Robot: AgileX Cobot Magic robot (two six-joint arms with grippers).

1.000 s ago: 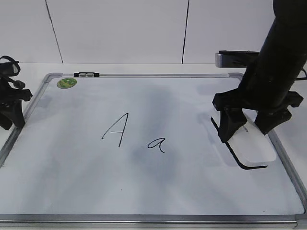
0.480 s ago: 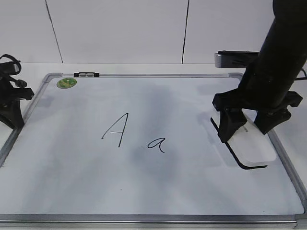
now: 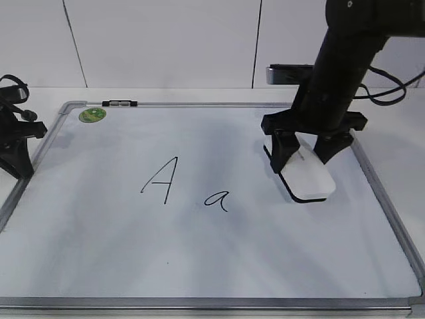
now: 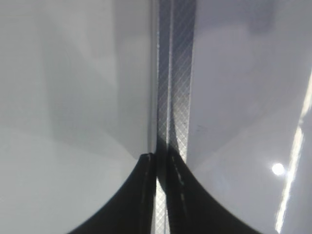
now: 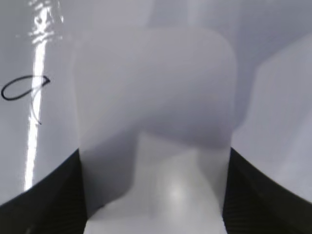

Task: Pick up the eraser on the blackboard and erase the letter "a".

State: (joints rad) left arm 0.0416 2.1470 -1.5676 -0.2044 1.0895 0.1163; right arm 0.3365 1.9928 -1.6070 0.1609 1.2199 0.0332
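Note:
The blackboard [image 3: 99,252] is a large white board with a silver frame, lying flat. The small cursive letter "a" [image 3: 217,199] is on it, right of a taller capital "A" [image 3: 161,179]. My right gripper [image 3: 307,159] is shut on the white eraser [image 3: 309,179], whose black felt underside rests on or just above the board, to the right of the "a". In the right wrist view the eraser [image 5: 156,136] fills the middle between the fingers, and the "a" [image 5: 24,90] shows at far left. My left gripper [image 4: 161,161] is shut and empty over the board's left frame [image 4: 173,73].
A round green sticker [image 3: 92,114] and a small clip [image 3: 119,103] sit at the board's top left. The left arm [image 3: 13,143] stands at the left edge. The grey box [image 3: 289,73] at the right is the camera on my right wrist.
My right gripper has carried the eraser leftward and slightly back across the board, from near the right frame toward the "a". The left arm has barely moved.

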